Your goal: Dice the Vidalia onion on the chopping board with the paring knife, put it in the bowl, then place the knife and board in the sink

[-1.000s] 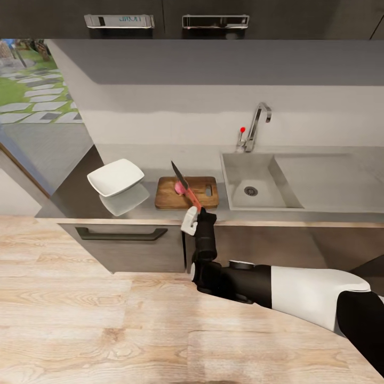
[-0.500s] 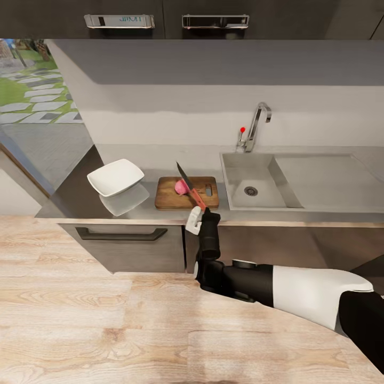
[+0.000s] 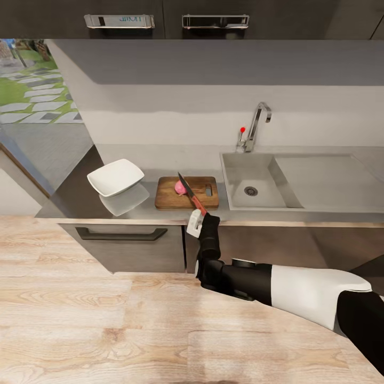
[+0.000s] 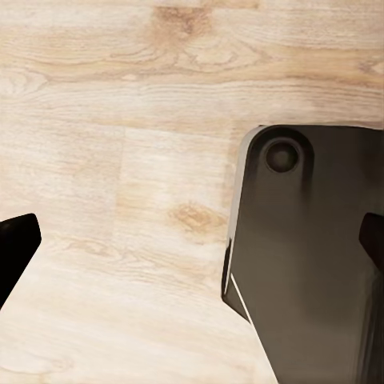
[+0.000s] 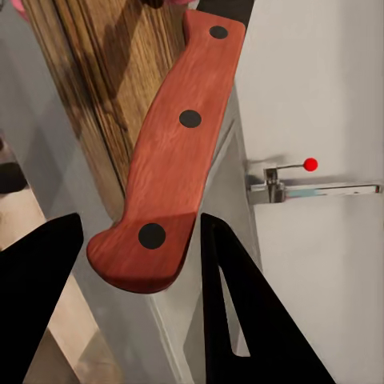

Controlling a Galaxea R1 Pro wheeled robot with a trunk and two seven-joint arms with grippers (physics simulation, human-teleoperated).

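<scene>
Over the front edge of the countertop [image 3: 80, 197], the right gripper [image 3: 198, 217] reaches up from the floor side with the paring knife [image 3: 189, 192] clamped between its fingers. The blade slants up and away over the chopping board [image 3: 186, 193], and its dark edge crosses the Vidalia onion [image 3: 180, 187], which sits on the board near the middle. From the head view it cannot be told whether the blade touches the onion.

Up close, the right wrist view gives what the head view cannot: the reddish-brown handle [image 5: 172, 156] carries three dark rivets, and two black fingers [image 5: 36, 296] stand on either side of its butt end. The board's grain [image 5: 104, 88] runs behind the handle, and the faucet lever with its red dot [image 5: 310, 165] shows beyond.

One white square bowl [image 3: 116, 177] rests on the countertop to the board's left, mirrored in the glossy surface. One sink [image 3: 277, 200] lies to the board's right, with one drain and one chrome faucet [image 3: 257, 125].

Two chrome handles sit on the upper cabinets [image 3: 213, 10]; faint reflected lettering on them cannot be read.

Below, the left wrist view looks down on pale wood floor [image 4: 112, 144] and a dark part of the robot's base [image 4: 312, 264]. The left gripper's [image 4: 192, 240] fingertips [image 4: 16, 240] stand wide apart with nothing between them.
</scene>
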